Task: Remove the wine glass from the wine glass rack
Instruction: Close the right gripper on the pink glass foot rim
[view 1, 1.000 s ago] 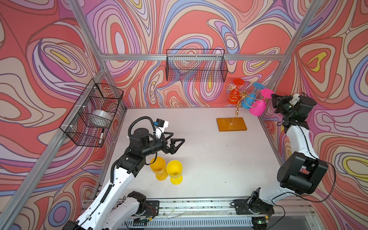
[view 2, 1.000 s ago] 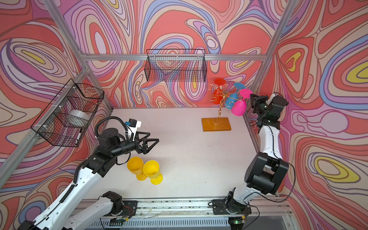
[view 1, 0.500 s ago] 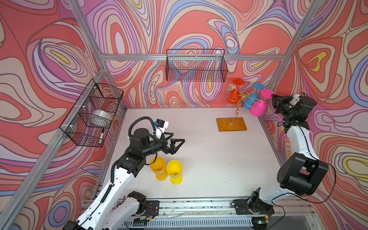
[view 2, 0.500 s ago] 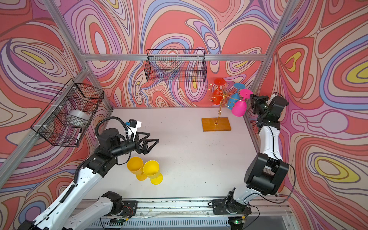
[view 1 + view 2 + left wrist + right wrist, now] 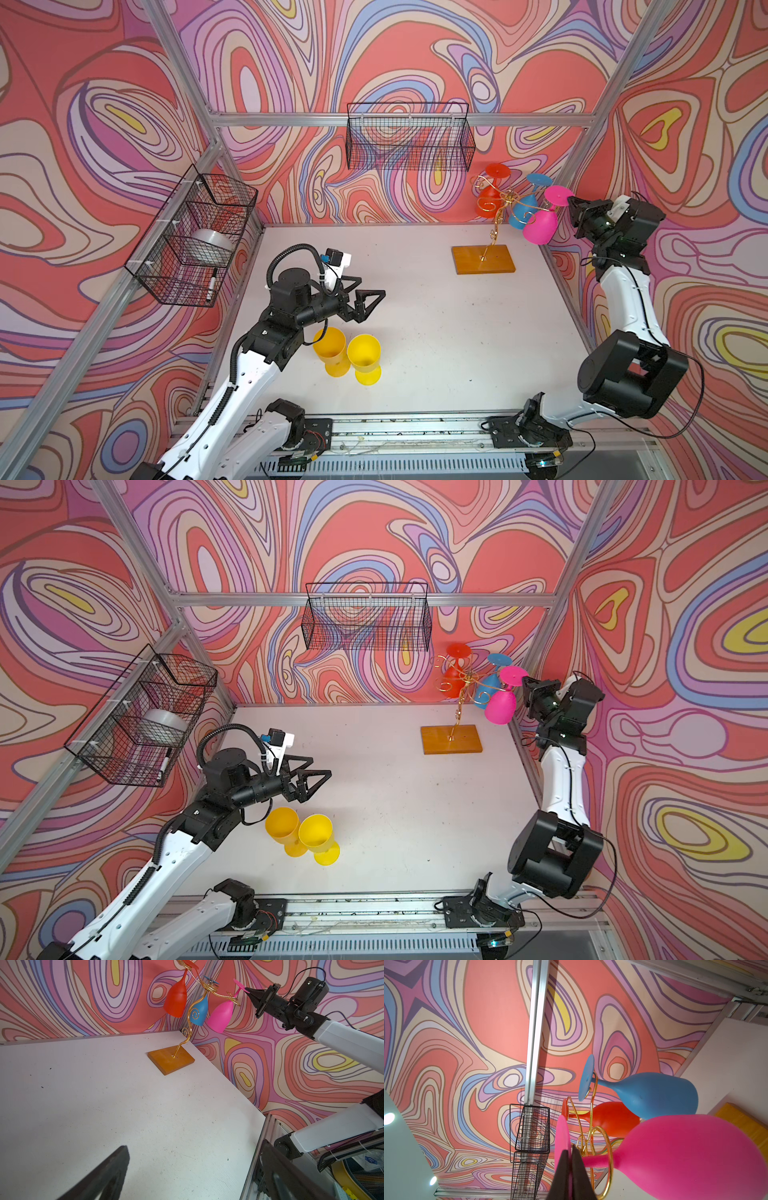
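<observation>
The wine glass rack (image 5: 495, 216) is a gold wire stand on an amber base (image 5: 484, 259) at the back right, seen in both top views (image 5: 459, 706). A pink wine glass (image 5: 540, 226) (image 5: 500, 706) (image 5: 220, 1014) (image 5: 685, 1153) hangs upside down from a curled arm. My right gripper (image 5: 570, 202) (image 5: 524, 683) (image 5: 247, 991) (image 5: 571, 1153) is shut on the rim of its foot disc. The stem still sits inside the gold loop. My left gripper (image 5: 372, 286) (image 5: 321, 766) (image 5: 193, 1159) stands open and empty over the table's left side.
A red glass (image 5: 486, 203) and a blue glass (image 5: 519, 212) hang on the same rack. Two yellow glasses (image 5: 330, 351) (image 5: 365, 357) stand under the left arm. Black mesh baskets hang on the back wall (image 5: 409, 137) and left wall (image 5: 195, 237).
</observation>
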